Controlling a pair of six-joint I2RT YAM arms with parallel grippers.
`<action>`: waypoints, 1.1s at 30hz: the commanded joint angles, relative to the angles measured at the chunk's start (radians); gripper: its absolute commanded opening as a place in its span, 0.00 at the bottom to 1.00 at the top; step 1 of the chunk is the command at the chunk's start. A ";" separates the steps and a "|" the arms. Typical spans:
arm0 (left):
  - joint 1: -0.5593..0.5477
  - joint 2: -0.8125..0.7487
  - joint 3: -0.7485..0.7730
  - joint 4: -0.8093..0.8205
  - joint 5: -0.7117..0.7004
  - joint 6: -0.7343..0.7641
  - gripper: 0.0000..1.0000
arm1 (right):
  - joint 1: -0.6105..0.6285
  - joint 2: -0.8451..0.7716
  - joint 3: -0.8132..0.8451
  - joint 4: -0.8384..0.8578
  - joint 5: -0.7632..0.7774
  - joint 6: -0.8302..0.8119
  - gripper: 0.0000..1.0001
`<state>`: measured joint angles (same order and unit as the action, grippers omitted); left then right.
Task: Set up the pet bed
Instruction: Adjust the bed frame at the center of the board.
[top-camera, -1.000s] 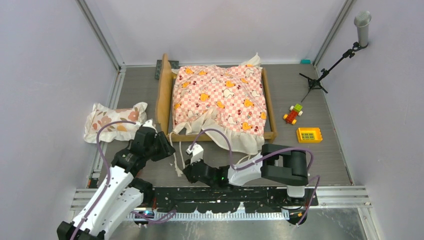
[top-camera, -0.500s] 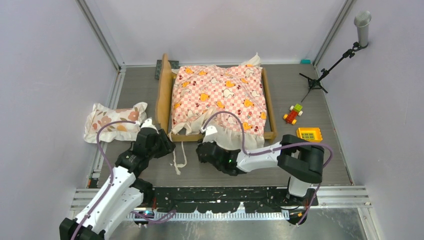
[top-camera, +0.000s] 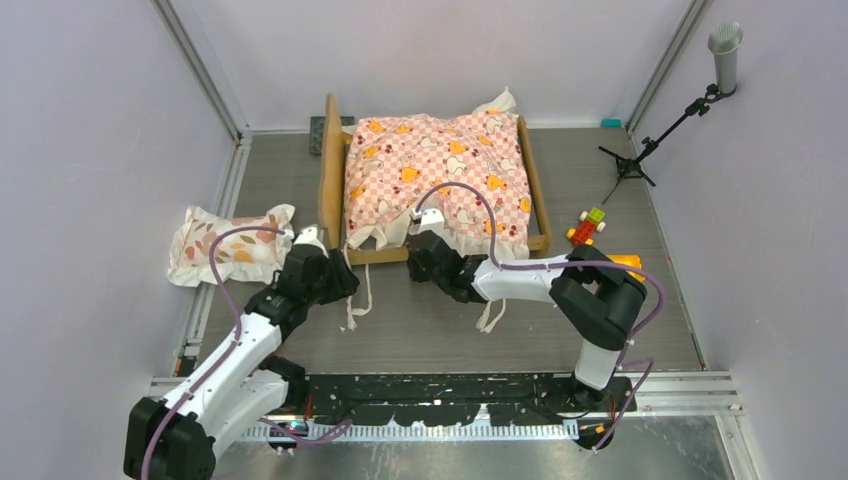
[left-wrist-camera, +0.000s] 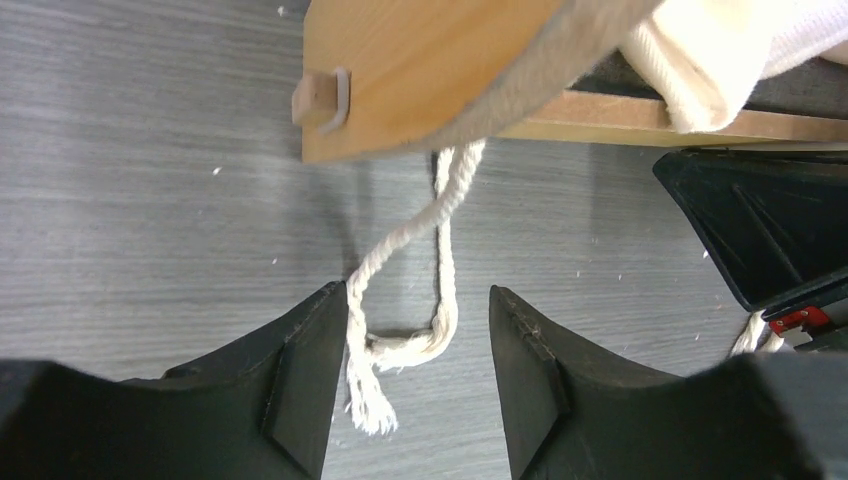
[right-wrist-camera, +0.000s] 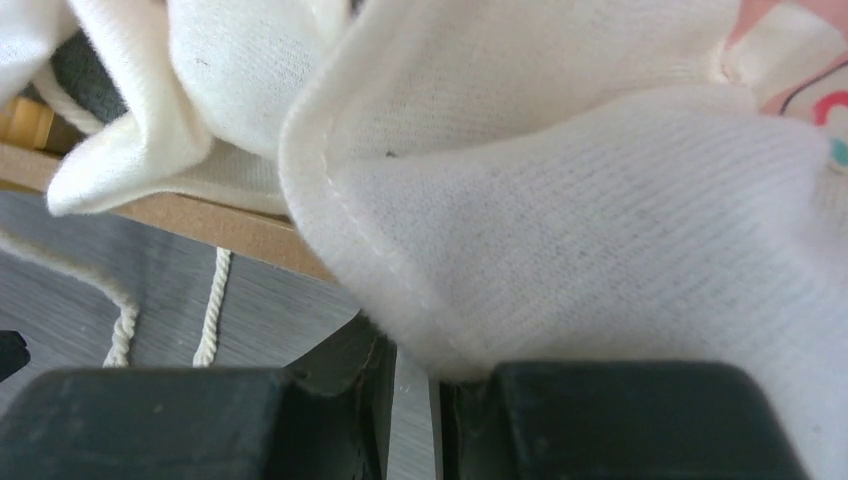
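Since the bed, mid-table, looks stiff light wood, grip its near rail, not the soft sheet; left gripper gapes empty astride a cord, right gripper nearly closed at the sheet, hold unclear.
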<state>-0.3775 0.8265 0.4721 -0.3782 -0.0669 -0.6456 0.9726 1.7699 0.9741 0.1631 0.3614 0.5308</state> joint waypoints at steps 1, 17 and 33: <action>-0.003 0.037 -0.016 0.167 0.019 0.030 0.56 | -0.039 -0.015 0.066 0.084 -0.017 -0.047 0.22; -0.003 0.067 -0.088 0.227 -0.048 -0.038 0.51 | 0.211 -0.116 -0.131 0.242 -0.113 0.060 0.43; -0.006 0.247 -0.060 0.252 -0.059 -0.055 0.48 | 0.340 -0.201 -0.266 0.319 -0.090 0.127 0.44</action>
<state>-0.3782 1.0706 0.3813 -0.1516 -0.0967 -0.6815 1.2980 1.5887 0.6960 0.4240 0.3054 0.6460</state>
